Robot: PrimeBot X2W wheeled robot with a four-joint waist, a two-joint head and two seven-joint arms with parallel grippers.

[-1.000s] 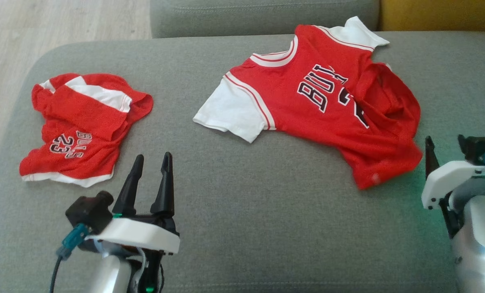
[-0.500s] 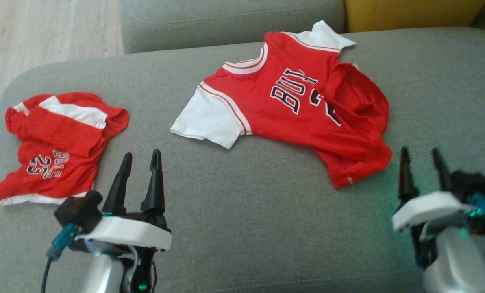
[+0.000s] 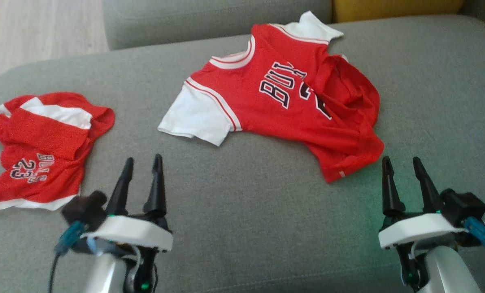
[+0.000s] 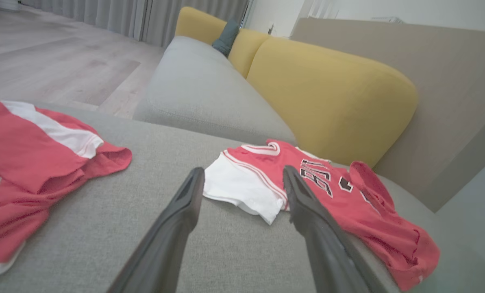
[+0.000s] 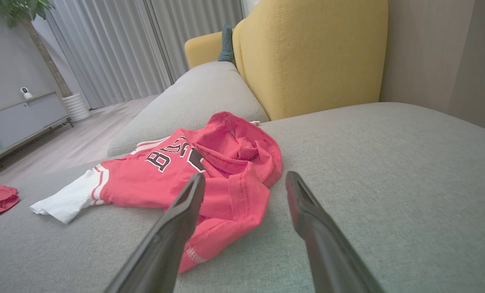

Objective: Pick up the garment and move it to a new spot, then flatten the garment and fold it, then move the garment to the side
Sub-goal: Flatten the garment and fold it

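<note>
Left hand (image 3: 143,158) first: we've got it sitting low over the grey sofa seat (image 3: 246,228), its two dark fingers parted with a clear gap and nothing in between. The right hand (image 3: 401,158) is much the same over on the other side, fingers spread about as wide and holding nothing either.

Just up and to the left of the right hand's tips is the bottom hem corner of the red shirt (image 3: 291,110). It's near, but we can see bare seat fabric between them in the head view, so they aren't touching. The shirt lies on the seat towards the back, a bit right of centre, with its neck pointing away from us and to the left. The left half is pretty flat, with one white sleeve (image 3: 193,118) spread out towards the left hand. The right half is rumpled and folded over on itself, covering part of the dark lettering, so we only read "BUL". The other white sleeve pokes out at the far edge.

Off to the left of the left hand, well apart from the shirt, a pair of red shorts (image 3: 43,138) with a white stripe and a "23" lies crumpled by the seat's edge.

Past all that there's another grey cushion (image 4: 201,93), a yellow backrest (image 4: 327,93), wood floor (image 3: 35,24) and curtains (image 5: 116,44).
</note>
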